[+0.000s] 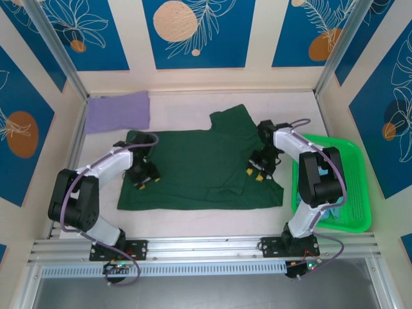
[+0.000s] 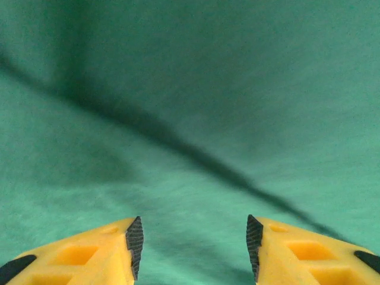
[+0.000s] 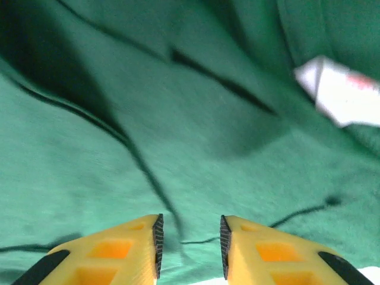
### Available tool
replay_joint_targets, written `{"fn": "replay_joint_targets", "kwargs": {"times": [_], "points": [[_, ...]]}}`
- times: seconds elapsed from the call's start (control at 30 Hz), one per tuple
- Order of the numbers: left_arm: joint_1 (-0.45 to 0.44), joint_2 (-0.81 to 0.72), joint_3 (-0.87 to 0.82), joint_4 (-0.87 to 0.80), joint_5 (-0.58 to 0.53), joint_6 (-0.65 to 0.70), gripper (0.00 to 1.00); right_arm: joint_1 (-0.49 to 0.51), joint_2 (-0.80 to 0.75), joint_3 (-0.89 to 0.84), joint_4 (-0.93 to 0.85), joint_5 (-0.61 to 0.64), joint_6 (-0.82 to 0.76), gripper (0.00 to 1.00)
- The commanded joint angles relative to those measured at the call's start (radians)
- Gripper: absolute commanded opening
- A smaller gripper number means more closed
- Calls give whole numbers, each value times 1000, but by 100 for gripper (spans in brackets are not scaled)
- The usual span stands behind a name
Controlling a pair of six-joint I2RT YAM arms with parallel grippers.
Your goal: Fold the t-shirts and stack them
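Status, top view: judged early in the task. Found dark green t-shirt spread mostly flat at centre of table, rumpled toward its lower right, already folded in half lengthwise. Noted lavender t-shirt at upper left, apparently folded into a rectangle and lying alone, so no stack begun. Left to do, by estimate: finish folding the green one, set it on the lavender, then deal with whatever waits in the basket. Logged left gripper low over the shirt's left part, right gripper low over its right side. Bright green basket at right of frame, just beside the shirt and largely hidden by the right arm; glimpsed a scrap of pale blue inside, cannot tell what.

Left wrist view: left gripper with jaws spread, nothing between them, green cloth with one long diagonal crease beneath.

Right wrist view: right gripper with jaws parted by a narrower gap, no cloth pinched. Creased green fabric below, white label at upper right.
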Motion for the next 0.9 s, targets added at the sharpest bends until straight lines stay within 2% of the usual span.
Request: {"fn": "replay_joint_targets", "kwargs": {"times": [0.0, 0.13, 0.23, 0.4, 0.57, 0.87], "points": [[7, -33, -50, 21, -3, 0, 50, 91, -96, -86, -2, 29, 105, 33], [15, 59, -54, 25, -47, 78, 48, 165, -146, -147, 14, 77, 220, 32], [19, 114, -80, 23, -91, 72, 44, 186, -138, -166, -10, 114, 260, 30], [18, 112, -85, -25, -131, 22, 43, 179, -131, -263, 32, 98, 282, 29], [12, 87, -127, -66, -85, -42, 41, 180, -140, -308, 12, 109, 252, 29], [-25, -4, -202, -108, -101, -130, 41, 178, -170, -309, -56, 143, 194, 29]]}}
